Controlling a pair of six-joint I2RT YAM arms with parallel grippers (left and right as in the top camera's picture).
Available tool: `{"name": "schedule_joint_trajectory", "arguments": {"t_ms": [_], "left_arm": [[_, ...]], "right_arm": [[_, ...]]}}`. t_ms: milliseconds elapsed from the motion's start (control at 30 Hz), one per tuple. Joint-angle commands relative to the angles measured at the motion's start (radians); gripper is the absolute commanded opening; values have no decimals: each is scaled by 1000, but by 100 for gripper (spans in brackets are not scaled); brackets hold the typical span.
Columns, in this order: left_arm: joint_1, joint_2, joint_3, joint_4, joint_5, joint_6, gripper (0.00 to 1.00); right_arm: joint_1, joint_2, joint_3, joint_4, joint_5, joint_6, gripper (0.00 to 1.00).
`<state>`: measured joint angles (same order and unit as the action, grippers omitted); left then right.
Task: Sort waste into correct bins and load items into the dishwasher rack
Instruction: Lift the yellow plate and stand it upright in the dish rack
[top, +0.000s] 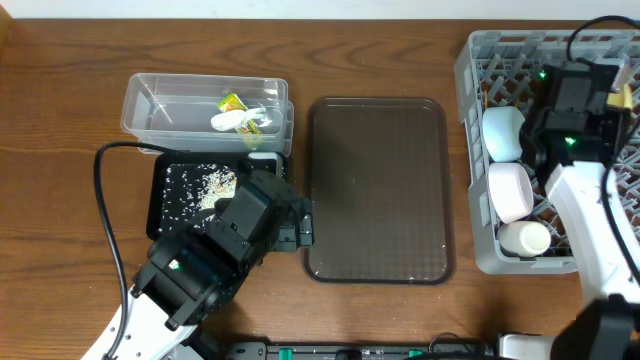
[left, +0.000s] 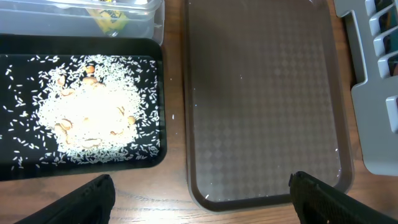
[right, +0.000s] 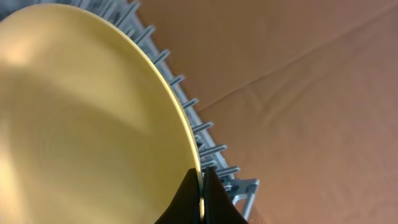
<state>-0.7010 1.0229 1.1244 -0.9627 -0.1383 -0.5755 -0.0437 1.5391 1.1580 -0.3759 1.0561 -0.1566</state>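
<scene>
Clear tub (top: 150, 115) near the far-left corner: holds the snack wrapper (top: 232, 102) and the crumpled white scrap (top: 240, 122), which lie touching toward its right end. Black tray (top: 162, 218) just on the near side of the tub: rice scraps (left: 93, 112) heaped at the middle, loose grains scattered out to the walls. Brown serving tray (top: 378, 190) at mid-table, just right of both bins. Dishwasher rack (top: 472, 90) along the right edge: its left column holds, far to near, the light blue bowl (top: 503, 132), the pinkish-white bowl (top: 511, 190) and the white cup (top: 525, 238), bowls on edge and the cup on its side. Left gripper (left: 200, 183): fingers spread wide, holding nothing, above the strip of table between the black tray and the serving tray, toward the near edge. Right gripper (right: 200, 186): over the rack, pinched onto the rim of the yellow plate (right: 81, 124), which stands on edge against the rack pegs (right: 205, 130).
</scene>
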Motion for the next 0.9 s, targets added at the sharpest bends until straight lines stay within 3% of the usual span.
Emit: {"name": "schedule_joint_trajectory", "arguments": {"t_ms": [0,33,100,167,233,400,500,633,867], "left_arm": [[4,-5,11,-2,-16,6,92],[4,-5,11,-2,-16,6,91],[4,-5,11,-2,-16,6,91],[4,-5,11,-2,-16,6,91],[4,-5,11,-2,-16,6,92],[4,-5,11,-2,-16,6,92],[4,-5,11,-2,-16,6,91],[4,-5,11,-2,-16,6,92],[4,-5,11,-2,-16,6,91]], "right_arm": [[-1,45,1,6,-14,-32,7],[2,50,1,7,-14,-32,18],[16,48,1,15,-15,-15,63],[43,20,2,20,-18,9,82],[74,-18,2,14,-21,33,90],[192,-184,2,-79,-211,71,94],[278,-313,2,-200,-450,146,99],[390,-476,2,-345,-794,275,99],[486,-650,2,-393,-1233,271,99]]}}
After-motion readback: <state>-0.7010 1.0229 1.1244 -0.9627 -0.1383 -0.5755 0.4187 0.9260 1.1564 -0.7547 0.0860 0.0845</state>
